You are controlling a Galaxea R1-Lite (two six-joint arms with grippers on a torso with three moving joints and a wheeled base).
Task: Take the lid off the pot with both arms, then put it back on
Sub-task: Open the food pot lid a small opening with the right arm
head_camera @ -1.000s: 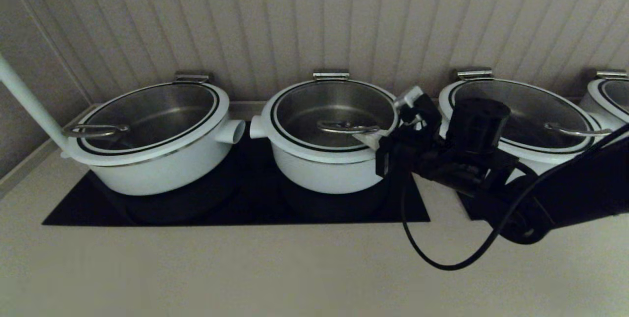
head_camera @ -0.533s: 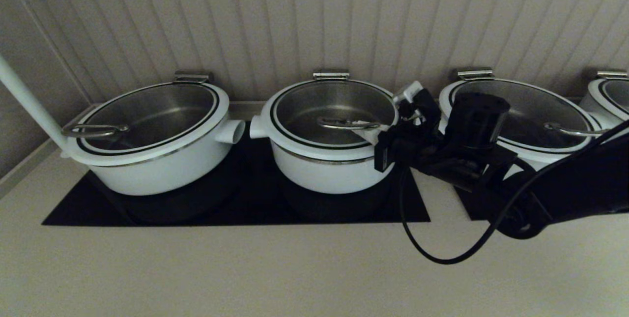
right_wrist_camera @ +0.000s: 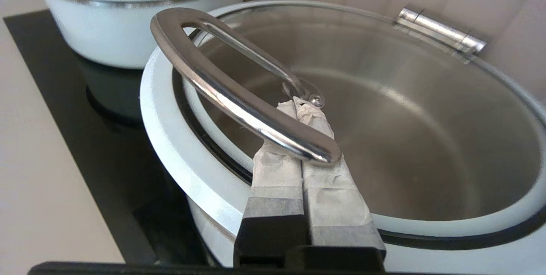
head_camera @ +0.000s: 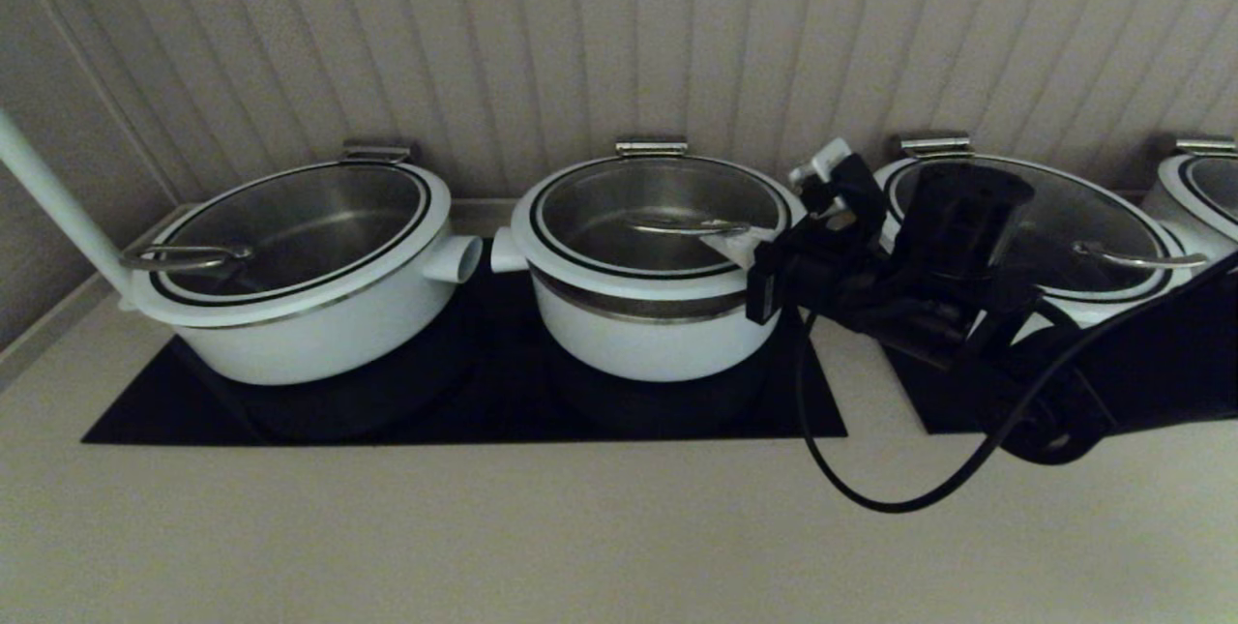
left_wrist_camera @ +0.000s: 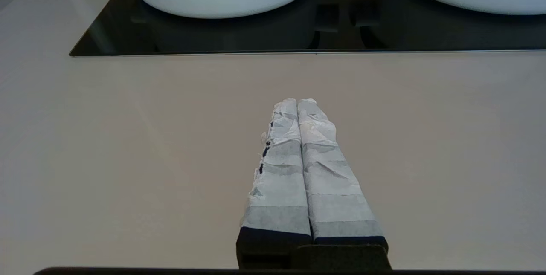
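The small deep white pot [head_camera: 638, 339] stands on the right half of the black cooktop. Its glass lid [head_camera: 580, 261] with the white rim is raised a little, and a steel band shows under the rim. My right gripper [head_camera: 732, 249] is shut, with its taped fingers pressed together and slid under the curved steel handle [head_camera: 687, 225]. In the right wrist view the handle [right_wrist_camera: 239, 96] rests across the fingers of the right gripper [right_wrist_camera: 298, 104], above the lid's white rim [right_wrist_camera: 170, 138]. My left gripper [left_wrist_camera: 297, 101] is shut and empty over the bare counter, out of the head view.
A wider white pot [head_camera: 300, 256] stands to the left and another [head_camera: 1064, 218] to the right, behind my right arm. A further pot [head_camera: 1204, 189] sits at the far right. A white pole [head_camera: 58, 208] rises at the left. A black cable [head_camera: 870, 493] hangs over the counter.
My right gripper has moved up with the handle on its fingers. The lid has risen off the pot, and a steel band now shows beneath its rim.
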